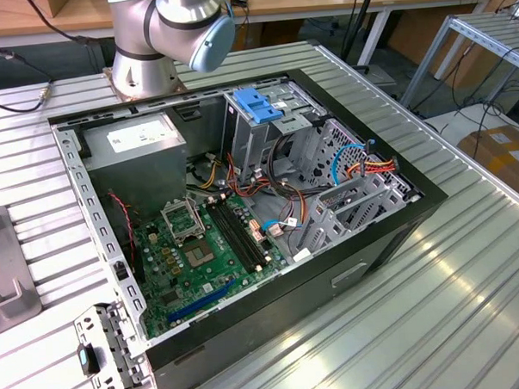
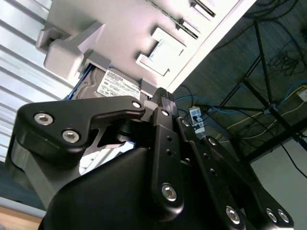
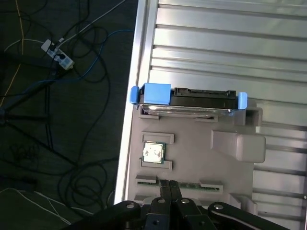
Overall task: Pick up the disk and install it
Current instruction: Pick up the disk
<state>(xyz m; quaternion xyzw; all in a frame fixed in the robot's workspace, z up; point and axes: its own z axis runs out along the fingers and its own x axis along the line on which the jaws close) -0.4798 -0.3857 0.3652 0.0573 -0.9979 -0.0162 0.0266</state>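
Your disk is parked in the grey fixture, and the end effector is closed and empty.
The ribbed metal worktop (image 1: 470,289) carries the open computer case (image 1: 366,267), with your arm (image 1: 166,26) mounted beside it. In the first wrist view the grey fixture (image 3: 192,153) lies at the worktop's edge. The disk (image 3: 201,98) stands on its long edge in a slot there, apart from the end effector (image 3: 170,184), whose fingers are pressed together on nothing. A processor chip (image 3: 153,153) rests in a recess between them.
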